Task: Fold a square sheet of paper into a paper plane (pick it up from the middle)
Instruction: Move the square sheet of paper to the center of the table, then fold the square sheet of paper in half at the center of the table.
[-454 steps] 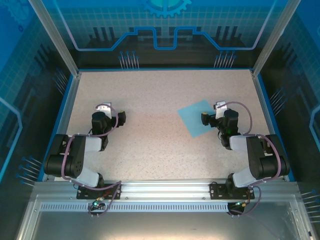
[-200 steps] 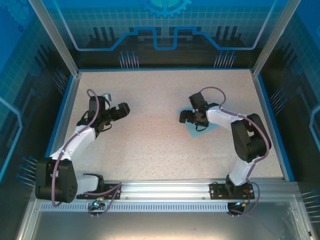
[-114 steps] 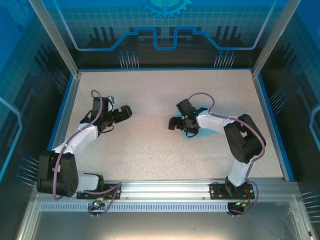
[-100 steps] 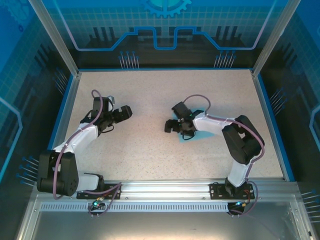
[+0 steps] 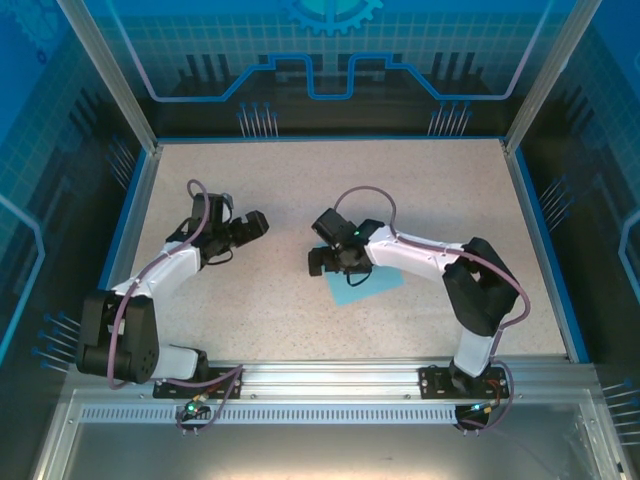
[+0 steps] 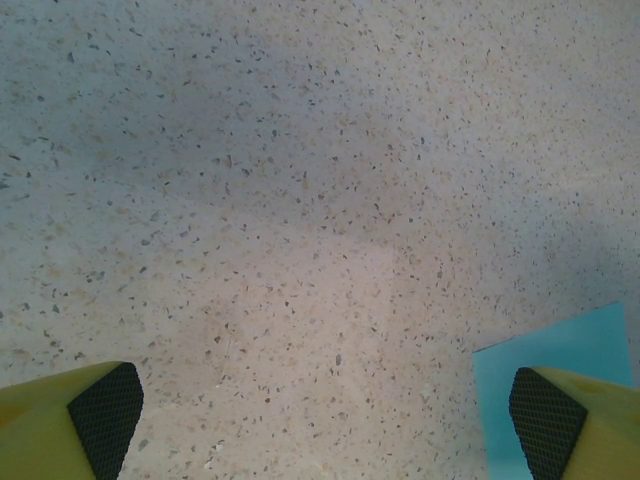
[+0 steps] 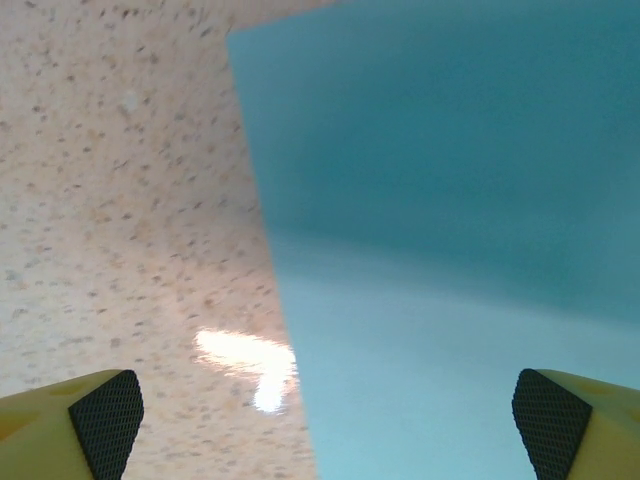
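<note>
Nothing folded yet. Your square sheet of paper (image 5: 377, 284) lies flat mid-table (image 5: 300, 180), slid from its earlier place, beneath the right gripper (image 5: 322, 262), jaws spread. Left gripper (image 5: 252, 224) hovers nearby, jaws spread. All folding remains.

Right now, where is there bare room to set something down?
Bare table along the back wall, on the right beyond the right arm, and by the front rail. The middle is crowded: the left gripper, the right gripper and the paper sit close together.
</note>
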Available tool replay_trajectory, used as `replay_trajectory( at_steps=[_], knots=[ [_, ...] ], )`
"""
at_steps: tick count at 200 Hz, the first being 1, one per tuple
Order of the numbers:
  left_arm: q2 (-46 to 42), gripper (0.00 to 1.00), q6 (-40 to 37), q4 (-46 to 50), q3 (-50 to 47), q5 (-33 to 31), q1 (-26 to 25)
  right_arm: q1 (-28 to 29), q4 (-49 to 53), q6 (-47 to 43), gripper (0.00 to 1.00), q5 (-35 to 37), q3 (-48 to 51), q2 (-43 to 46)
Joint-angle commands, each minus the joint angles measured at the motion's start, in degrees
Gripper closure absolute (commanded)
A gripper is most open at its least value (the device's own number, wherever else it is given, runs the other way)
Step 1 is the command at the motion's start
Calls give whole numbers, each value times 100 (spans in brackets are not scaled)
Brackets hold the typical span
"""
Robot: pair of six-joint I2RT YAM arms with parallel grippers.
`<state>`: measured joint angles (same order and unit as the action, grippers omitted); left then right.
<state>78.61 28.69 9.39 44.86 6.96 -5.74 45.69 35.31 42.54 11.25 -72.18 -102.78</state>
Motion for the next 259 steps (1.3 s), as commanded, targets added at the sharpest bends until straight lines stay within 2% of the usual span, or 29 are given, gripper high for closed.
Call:
replay_trajectory(
  at_steps=[1,34,66,131,194,235,259],
  knots=[
    [14,2,248,65,131,121,-108,-297,858,-1014,1,431,-277,-190],
    [14,2,302,38,101,121,-155,-703,783,-1687,1,-93,-393,-439],
    [66,2,300,48,90,121,-173,-727,1037,-2045,1,-148,-812,-940],
    [128,2,310,72,79,121,-186,-754,1128,-1988,1,80,-984,-1265],
    [180,2,293,108,104,121,-189,-884,899,-1803,1,-278,-633,-1414],
    [199,2,298,107,104,118,-191,-895,842,-1761,4,-341,-426,-1564],
    [208,1,297,137,121,119,-191,-892,878,-1657,7,-102,-350,-1637]
  ],
)
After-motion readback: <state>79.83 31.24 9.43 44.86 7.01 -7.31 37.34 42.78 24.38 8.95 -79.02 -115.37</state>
